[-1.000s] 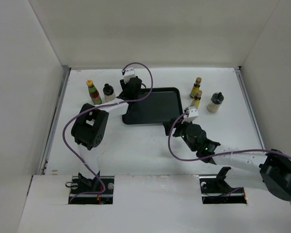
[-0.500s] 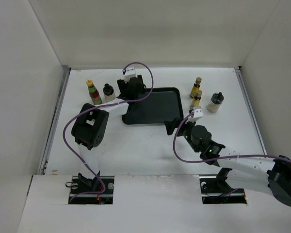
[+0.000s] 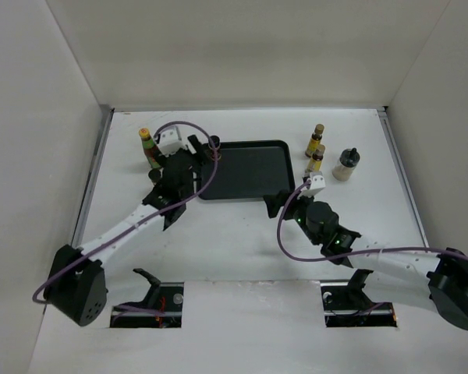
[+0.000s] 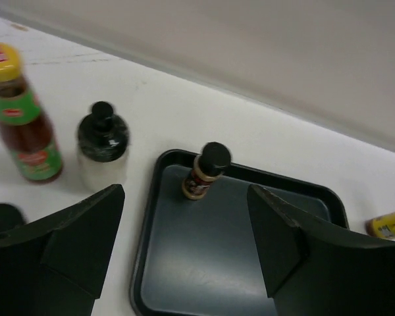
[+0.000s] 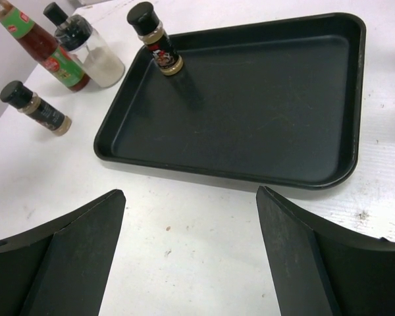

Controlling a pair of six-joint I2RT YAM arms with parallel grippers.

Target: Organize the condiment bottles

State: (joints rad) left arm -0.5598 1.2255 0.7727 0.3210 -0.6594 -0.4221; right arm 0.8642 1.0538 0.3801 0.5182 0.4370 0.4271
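Observation:
A short dark jar [image 3: 214, 145] stands in the far left corner of the black tray [image 3: 249, 167]; it also shows in the left wrist view [image 4: 204, 172] and the right wrist view [image 5: 155, 41]. My left gripper [image 3: 193, 158] [image 4: 184, 250] is open and empty, just near-left of that jar. The red bottle [image 3: 147, 146] [image 4: 23, 125] and a white black-capped bottle [image 4: 102, 155] stand left of the tray. A second dark jar [image 5: 38, 108] stands on the table nearer than these. My right gripper [image 3: 279, 201] [image 5: 191, 224] is open and empty at the tray's near right corner.
Two slim amber bottles [image 3: 317, 140] [image 3: 317, 160] and the other white black-capped bottle [image 3: 346, 164] stand right of the tray. White walls enclose the table on the left, back and right. My left forearm lies over the table left of the tray.
My left gripper has drawn back from the tray's far left corner toward me, leaving the dark jar standing there. My right gripper shifted slightly right earlier and is now still.

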